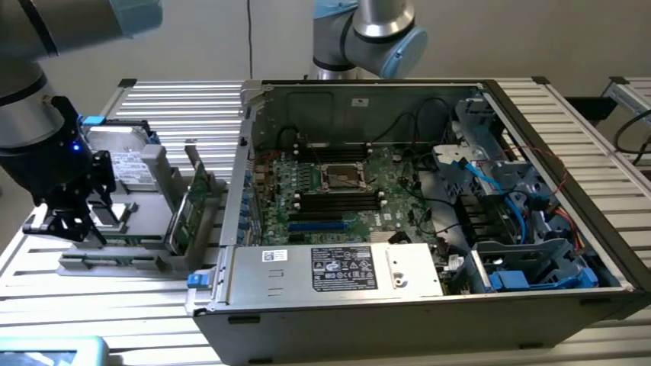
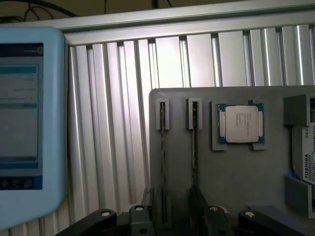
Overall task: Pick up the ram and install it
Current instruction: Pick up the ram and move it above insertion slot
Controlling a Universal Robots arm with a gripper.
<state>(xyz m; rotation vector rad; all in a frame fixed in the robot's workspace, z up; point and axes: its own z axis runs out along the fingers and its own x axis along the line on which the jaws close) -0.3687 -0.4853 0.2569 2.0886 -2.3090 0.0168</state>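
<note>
Two thin ram sticks, seen edge-on, stand upright in slots of a grey holder tray [image 2: 236,187]: one ram stick [image 2: 163,162] and a second [image 2: 195,147] beside it. My gripper [image 2: 174,216] hovers just above them, open, its dark fingers [image 2: 199,206] on either side of the sticks' near ends and nothing held. In the exterior view my gripper [image 1: 66,221] hangs over the tray [image 1: 112,263] at the exterior view's left, beside the open computer case [image 1: 407,206]. The motherboard [image 1: 336,183] lies inside with black slot strips.
The tray also holds a processor chip [image 2: 241,124], a hard drive [image 2: 306,164] and an upright green card [image 1: 191,206]. A pale blue teach pendant [image 2: 29,128] lies on the ribbed aluminium table [image 2: 123,123]. Cables and drive cages crowd the case's right side.
</note>
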